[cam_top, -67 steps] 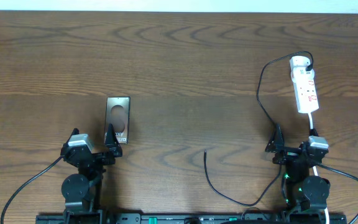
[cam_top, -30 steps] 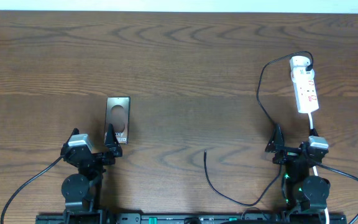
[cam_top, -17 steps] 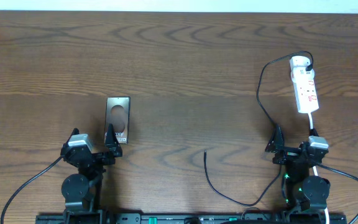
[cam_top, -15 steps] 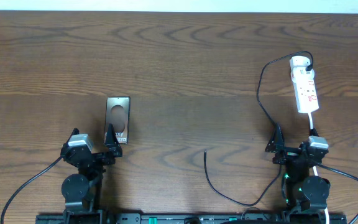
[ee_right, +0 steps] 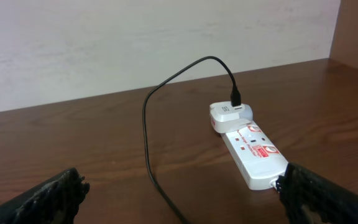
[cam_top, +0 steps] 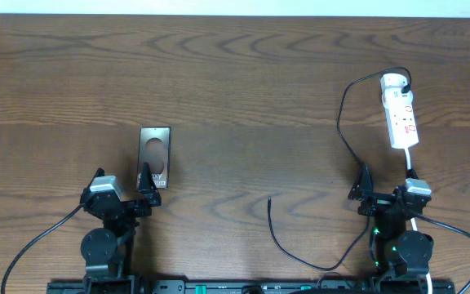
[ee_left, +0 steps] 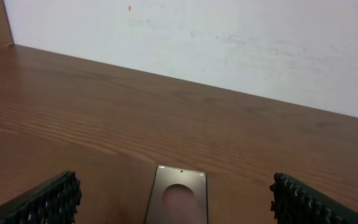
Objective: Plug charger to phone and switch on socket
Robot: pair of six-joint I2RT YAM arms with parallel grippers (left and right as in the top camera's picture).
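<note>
The bronze-gold phone point(cam_top: 155, 157) lies flat on the table, just ahead of my left gripper point(cam_top: 122, 183), which is open and empty. In the left wrist view the phone point(ee_left: 178, 196) lies between the spread fingers. The white socket point(cam_top: 400, 110) lies at the far right, with the charger's plug end point(cam_top: 404, 81) in its rounded end. The black charger cable point(cam_top: 340, 122) curves down past my right gripper point(cam_top: 387, 186), and its loose tip point(cam_top: 269, 198) rests mid-table. My right gripper is open and empty. In the right wrist view the socket point(ee_right: 250, 149) and cable point(ee_right: 146, 124) lie ahead.
The socket's white cord point(cam_top: 412, 163) runs down towards my right arm. The charger cable loops near the table's front edge point(cam_top: 325, 267). A white wall stands behind the wooden table point(cam_top: 235, 73).
</note>
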